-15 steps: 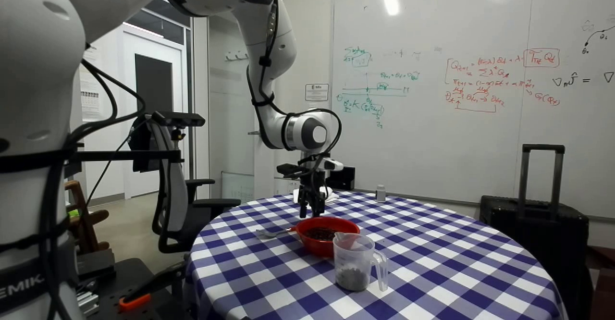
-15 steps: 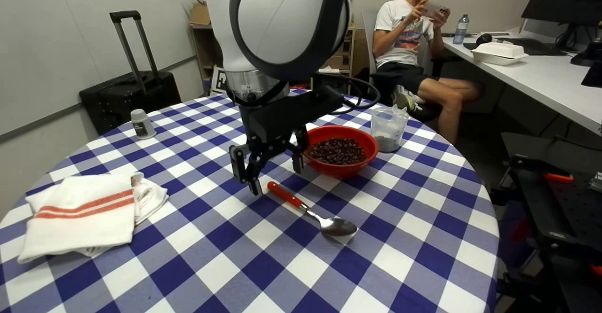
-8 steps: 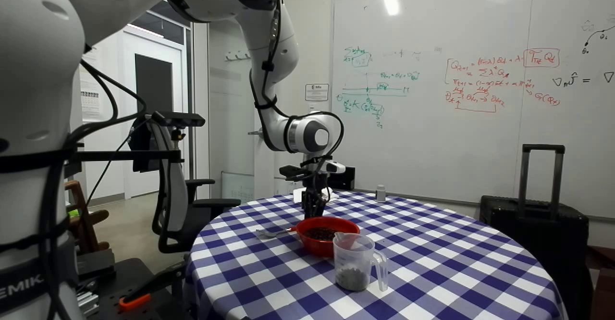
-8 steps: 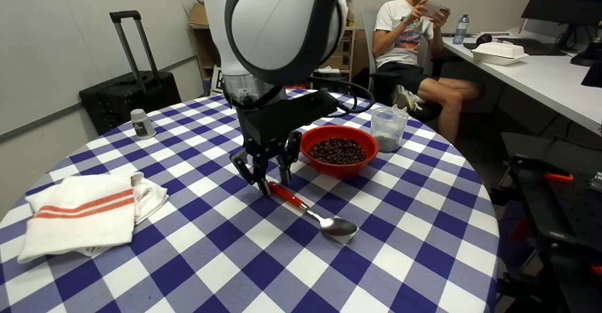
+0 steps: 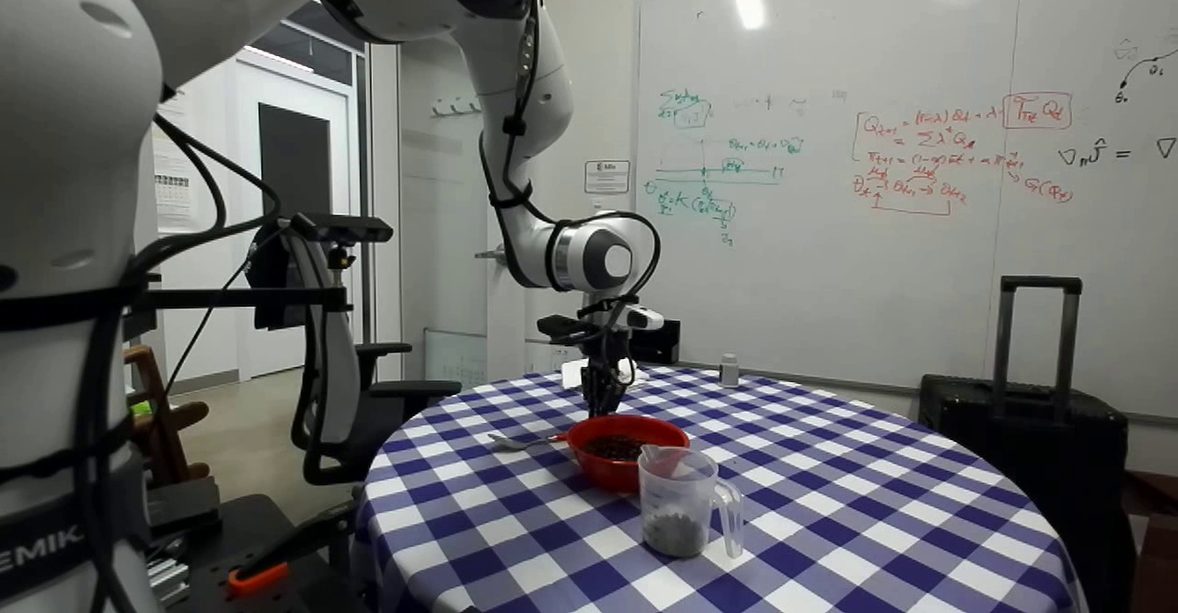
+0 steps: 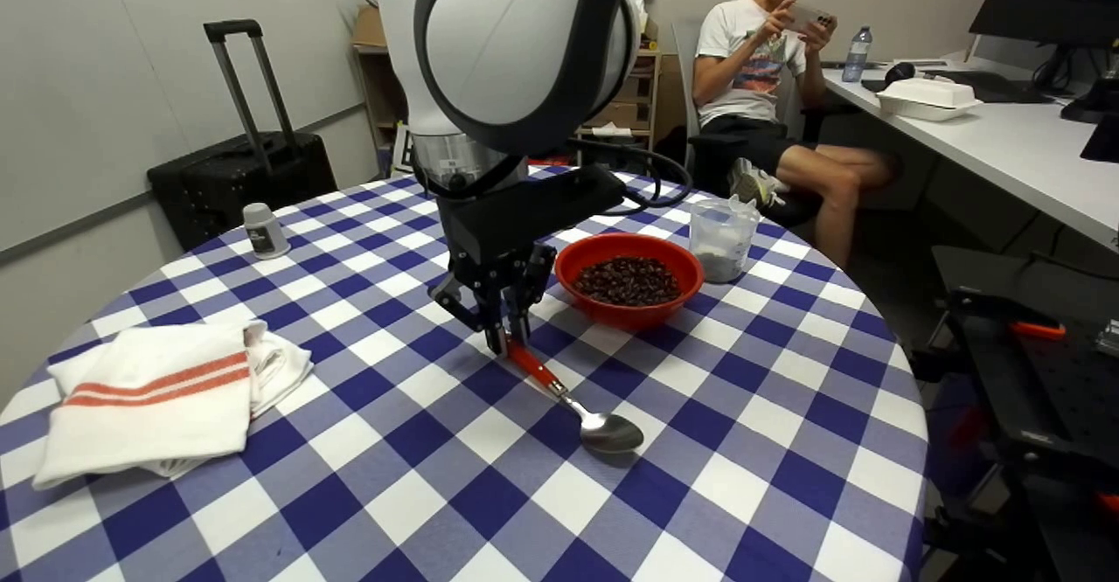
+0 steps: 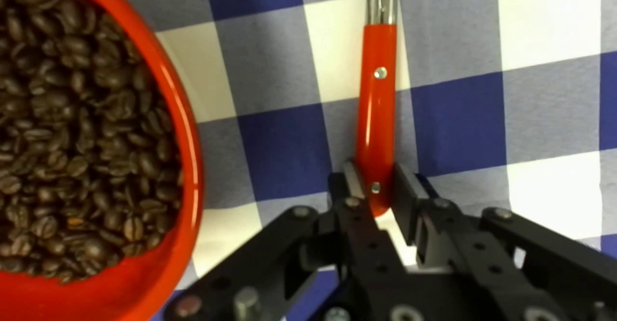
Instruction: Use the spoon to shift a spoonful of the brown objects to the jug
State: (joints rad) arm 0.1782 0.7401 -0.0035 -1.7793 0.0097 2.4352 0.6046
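The spoon has a red handle [image 7: 377, 109] and a shiny metal head [image 6: 612, 433], and lies on or just over the checked cloth. Around the rear end of that handle my gripper [image 7: 376, 180] is shut, one pad on either side. In an exterior view the gripper [image 6: 507, 343] points down beside the red bowl [image 6: 577, 298]. Dark brown beans [image 7: 82, 157], the brown objects, fill much of the bowl. Past it stands the clear jug [image 5: 690, 479], with greyish stuff in its lower part; the wrist view does not show it.
A folded white towel [image 6: 166, 398] with red stripes and a small grey shaker [image 6: 265, 231] are on the round table [image 5: 828, 521]. Beyond the table sits a person [image 6: 756, 66], near a white desk [image 6: 1032, 145]. A black suitcase [image 5: 1022, 447] stands by the whiteboard.
My fingers have come together from wide apart, onto the handle's end. The spoon has turned slightly, its head shifting a little to the left in an exterior view. Bowl and jug stayed put.
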